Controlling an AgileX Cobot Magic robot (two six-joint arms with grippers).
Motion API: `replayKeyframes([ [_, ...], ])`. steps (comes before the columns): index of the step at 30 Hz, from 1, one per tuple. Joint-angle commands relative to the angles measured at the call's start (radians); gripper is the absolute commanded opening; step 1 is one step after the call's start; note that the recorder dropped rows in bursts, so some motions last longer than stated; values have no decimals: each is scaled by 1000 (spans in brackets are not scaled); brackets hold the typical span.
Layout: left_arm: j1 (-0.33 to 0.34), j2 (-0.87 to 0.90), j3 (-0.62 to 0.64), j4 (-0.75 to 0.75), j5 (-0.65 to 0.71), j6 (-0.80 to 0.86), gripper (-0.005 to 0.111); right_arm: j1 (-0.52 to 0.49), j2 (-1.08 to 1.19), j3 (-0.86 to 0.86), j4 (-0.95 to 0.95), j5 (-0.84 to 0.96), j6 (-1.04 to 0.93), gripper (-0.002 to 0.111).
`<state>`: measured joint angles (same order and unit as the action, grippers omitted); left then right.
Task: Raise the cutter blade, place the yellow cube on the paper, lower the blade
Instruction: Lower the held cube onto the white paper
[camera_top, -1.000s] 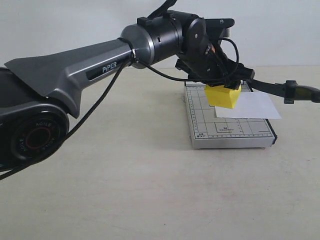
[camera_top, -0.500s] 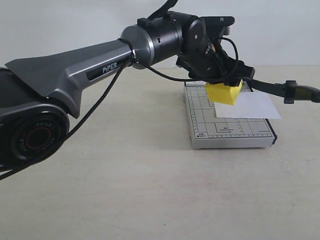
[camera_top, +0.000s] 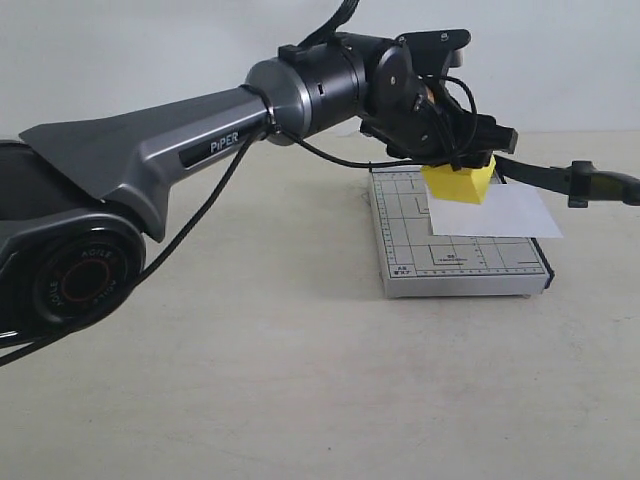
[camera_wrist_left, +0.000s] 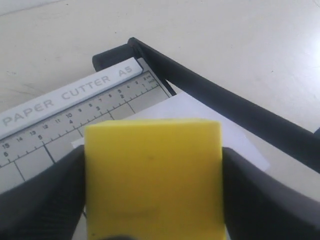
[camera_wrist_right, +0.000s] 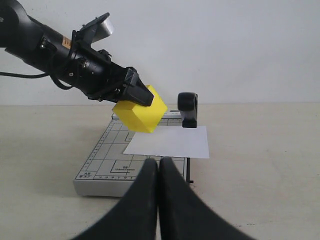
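The job is at its middle step: putting the yellow cube (camera_top: 458, 187) on the paper (camera_top: 500, 215).

The left claw (camera_top: 462, 165) is about half open, and its two fingers (camera_wrist_left: 45, 200) press on the sides of the cube. The cube hangs in the air, tipped a little. The paper lies just under this claw, on the grey board (camera_top: 450, 262), and the cube does not touch it yet.

The cutter blade (camera_top: 545, 178) runs out past the far side of this claw. It looks lifted off the board, so I think the first step is done.

The right claw (camera_wrist_right: 157, 162) is closed tight with nothing in it. It sits high, and the board is in front of it.

Next, I think the left claw has to go down slowly, make the cube flat, set it on the paper and open wide. Then one claw has to push the blade down.

The white strip on the board says "PAPER CUTTER A5" and has ruler numbers under it. The arm (camera_top: 200, 140) says "PiPER".
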<state>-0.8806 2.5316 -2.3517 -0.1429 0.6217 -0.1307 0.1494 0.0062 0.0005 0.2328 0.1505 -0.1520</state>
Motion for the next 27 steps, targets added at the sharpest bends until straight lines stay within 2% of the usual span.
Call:
replayKeyframes([
  [1, -4, 8, -5, -33, -8, 4, 4, 1, -6, 0, -7, -4, -5, 0],
  [13, -4, 9, -5, 5, 60, 4, 4, 1, -6, 0, -7, -4, -5, 0],
  [27, -4, 9, -5, 9, 60, 16, 4, 1, -6, 0, -7, -4, -5, 0],
])
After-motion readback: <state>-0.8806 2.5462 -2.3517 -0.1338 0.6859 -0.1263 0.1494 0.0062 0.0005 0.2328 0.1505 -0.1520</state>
